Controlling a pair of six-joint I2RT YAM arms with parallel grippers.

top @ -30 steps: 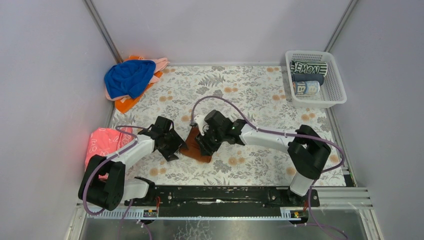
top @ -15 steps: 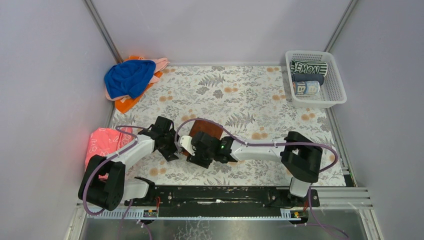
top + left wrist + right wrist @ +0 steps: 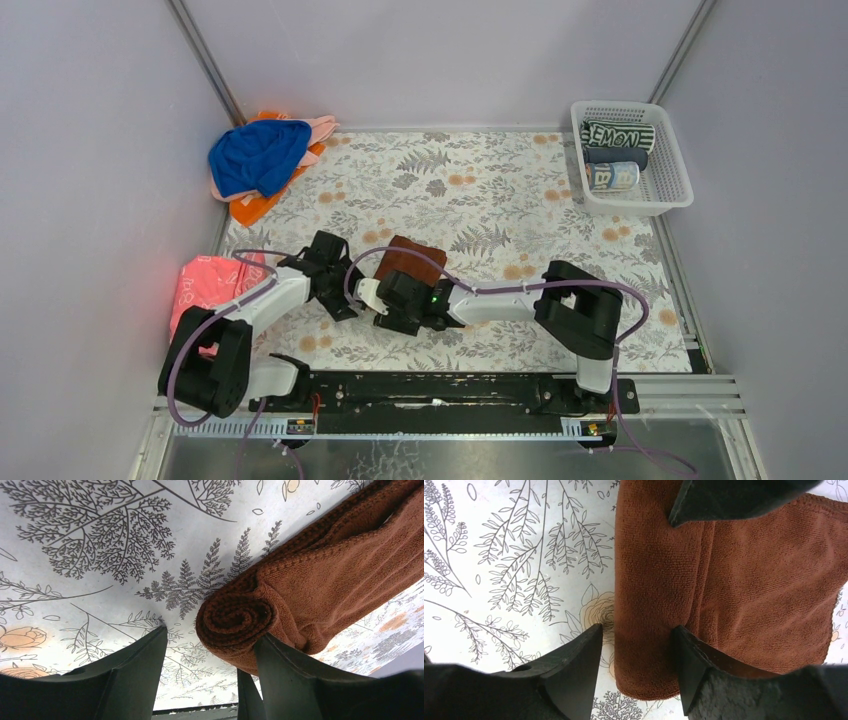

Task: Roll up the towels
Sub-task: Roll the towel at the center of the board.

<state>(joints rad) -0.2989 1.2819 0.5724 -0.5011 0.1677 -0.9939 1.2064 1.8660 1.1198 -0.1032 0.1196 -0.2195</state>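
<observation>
Near the front of the table, between both wrists, the brown towel (image 3: 410,255) lies partly rolled, with its coil at the near edge by the grippers and a flat tail running toward the far side. What worries me most is the coil springing loose. The left gripper (image 3: 211,636) stands open around the spiral end, one finger against it and a gap at the other, so nothing pins it. The right gripper (image 3: 636,629) is open too, straddling the rolled edge with one finger over bare table and the other over the cloth. If one side turns faster than the other, I'd expect a cone rather than a cylinder (the outer wrap already looks slacker than the core). The two grippers sit very near each other, and the right arm's cable (image 3: 437,268) loops over the towel, so a clash or a snag seems possible. The terry looks thick and soft, ribbed at the hem and evenly rust-brown. Its tail lies rumpled, with several creases and loose folds in it.
</observation>
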